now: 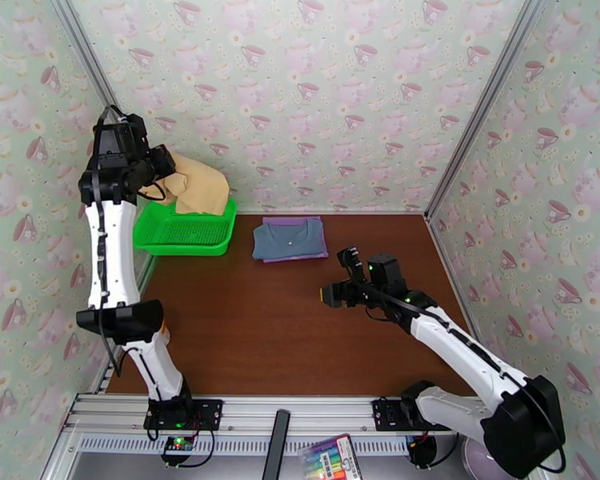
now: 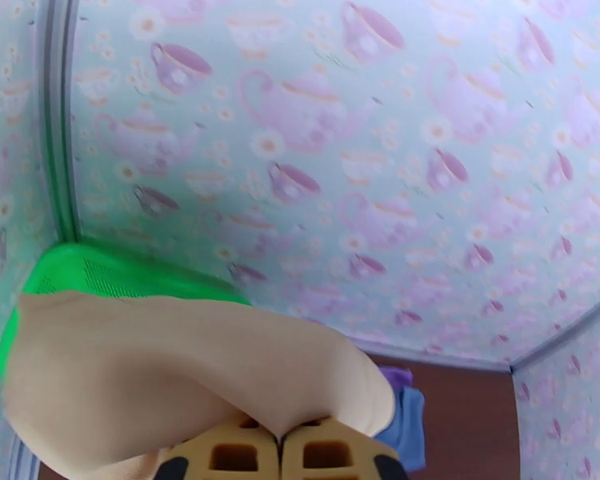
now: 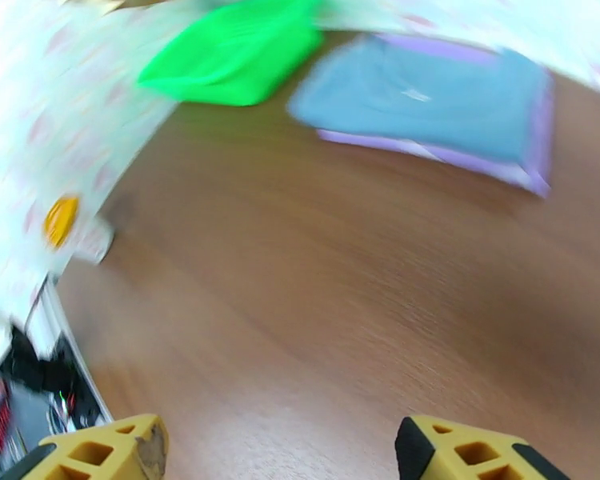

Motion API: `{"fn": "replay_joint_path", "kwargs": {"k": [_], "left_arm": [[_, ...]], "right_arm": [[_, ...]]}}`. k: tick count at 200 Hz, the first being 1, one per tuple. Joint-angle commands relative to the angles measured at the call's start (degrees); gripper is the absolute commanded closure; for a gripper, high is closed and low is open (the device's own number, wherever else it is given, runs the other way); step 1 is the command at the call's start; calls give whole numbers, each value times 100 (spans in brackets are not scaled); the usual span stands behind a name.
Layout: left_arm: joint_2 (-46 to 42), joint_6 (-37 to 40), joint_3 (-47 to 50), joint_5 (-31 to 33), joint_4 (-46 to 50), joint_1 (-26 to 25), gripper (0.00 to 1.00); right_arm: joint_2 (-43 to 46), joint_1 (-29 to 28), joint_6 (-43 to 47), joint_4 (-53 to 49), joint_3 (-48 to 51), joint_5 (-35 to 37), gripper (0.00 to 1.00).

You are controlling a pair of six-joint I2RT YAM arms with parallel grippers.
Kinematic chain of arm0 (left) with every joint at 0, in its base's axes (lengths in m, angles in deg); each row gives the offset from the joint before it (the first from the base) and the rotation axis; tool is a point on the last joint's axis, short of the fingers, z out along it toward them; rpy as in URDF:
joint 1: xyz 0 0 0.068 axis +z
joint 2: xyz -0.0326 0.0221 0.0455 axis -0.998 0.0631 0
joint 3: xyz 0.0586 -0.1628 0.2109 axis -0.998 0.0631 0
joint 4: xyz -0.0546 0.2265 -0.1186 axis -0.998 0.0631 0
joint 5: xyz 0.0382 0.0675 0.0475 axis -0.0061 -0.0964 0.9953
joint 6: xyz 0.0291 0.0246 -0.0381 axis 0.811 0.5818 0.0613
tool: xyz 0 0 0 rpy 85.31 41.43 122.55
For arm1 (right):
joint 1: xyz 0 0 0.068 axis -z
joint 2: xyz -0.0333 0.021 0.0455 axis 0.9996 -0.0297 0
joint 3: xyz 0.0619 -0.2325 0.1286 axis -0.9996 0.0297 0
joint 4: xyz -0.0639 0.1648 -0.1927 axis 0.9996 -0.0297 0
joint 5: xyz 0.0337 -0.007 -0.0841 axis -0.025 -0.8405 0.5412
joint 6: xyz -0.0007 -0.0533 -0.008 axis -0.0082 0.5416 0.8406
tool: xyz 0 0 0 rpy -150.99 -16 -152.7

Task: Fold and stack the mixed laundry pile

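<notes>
Pinching the tan-yellow garment, left pincer is closed; right pincer gapes empty.

Table: brown wood-grain top. Directly on it: green mesh basket, far-left corner; purple cloth under a folded grey-blue T-shirt, far centre.

The left arm stands tall with its forearm upright and its wrist bent rightward at the top. The left gripper pinches its fingers together on the tan-yellow garment. The right arm reaches low and forward-left, and the right gripper has its jaws spread wide apart.
</notes>
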Motion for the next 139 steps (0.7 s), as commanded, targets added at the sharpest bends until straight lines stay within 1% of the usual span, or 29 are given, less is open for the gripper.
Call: {"fn": "replay_joint_path", "kwargs": {"k": [1,13,21,35,52,74,79,93,117,139], "left_arm": [[-950,-243,1042,-572,46,-408,100],[-1506,-408,1946,-681,-198,-627,100],[-1876,-533,2549,-735,-378,-810,100],[-2496,-777,3500,-708,-663,-1149,100],[-3142,-1139,4566,-586,-1019,-1536,100],[-3773,-1605,5586,-363,-1416,-2050,100],[-3877,-1706,5768,-197,-1490,-2172,100],[-4115,-1960,6287,-14,-1720,-2537,100],[-4324,-2349,7221,267,-2205,-3196,100],[-4216,-2680,8047,466,-2828,-3810,100]], "right_arm": [[177,-481,1569,450,-289,247,16],[209,-679,2206,729,-325,375,14],[221,-708,2400,923,-367,383,13],[235,-713,2410,1174,-469,339,11],[283,-770,2275,1496,-466,107,11],[412,-1003,2234,1977,-184,-125,11],[439,-1050,2267,2030,-112,-169,11],[506,-1120,2326,2035,71,-166,11],[687,-1146,2307,1912,446,211,12],[1014,-1145,2107,1940,933,548,12]]}}
